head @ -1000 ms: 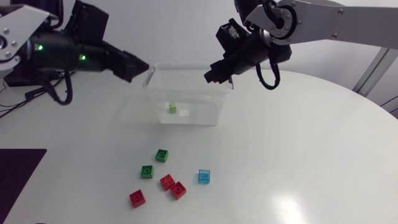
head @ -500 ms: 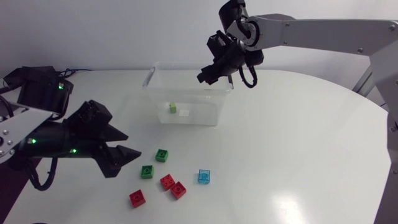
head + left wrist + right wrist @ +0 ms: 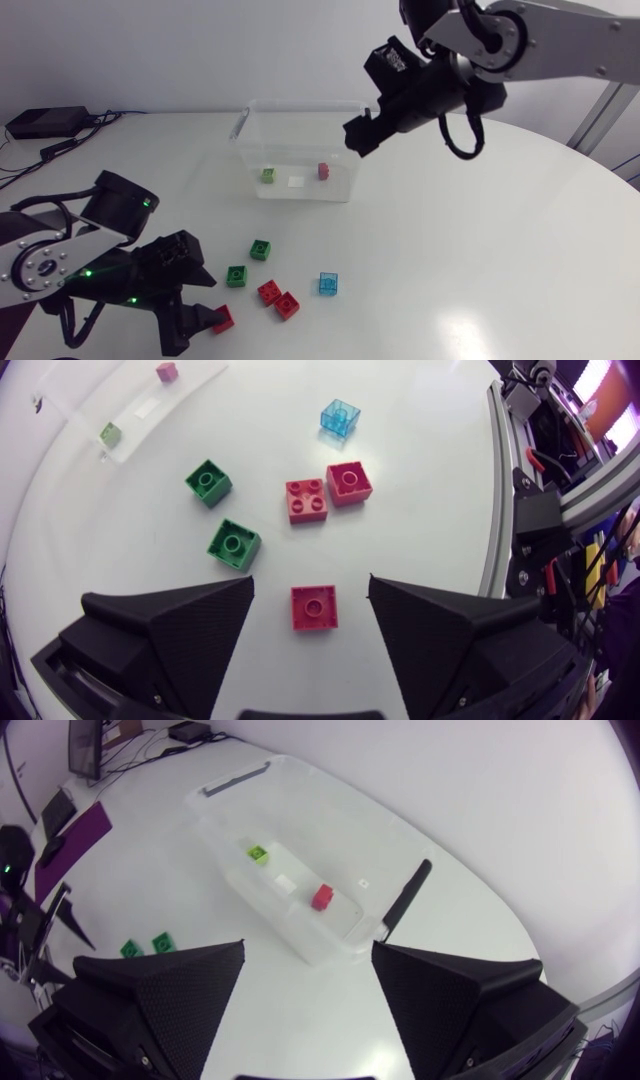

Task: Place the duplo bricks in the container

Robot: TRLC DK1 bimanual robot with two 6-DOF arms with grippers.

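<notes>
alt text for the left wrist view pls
The left gripper, open, hangs over a white table with one red brick untouched between its fingers. Ahead lie two green bricks, two more red bricks and a clear blue brick, the container beyond them.

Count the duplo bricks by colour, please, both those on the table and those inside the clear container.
Red plastic duplo bricks: 4 (3 on the white table, 1 in the clear plastic container)
Green plastic duplo bricks: 3 (2 on the table, 1 in the container)
Blue see-through plastic duplo brick: 1 (on the table)
Total: 8
</notes>
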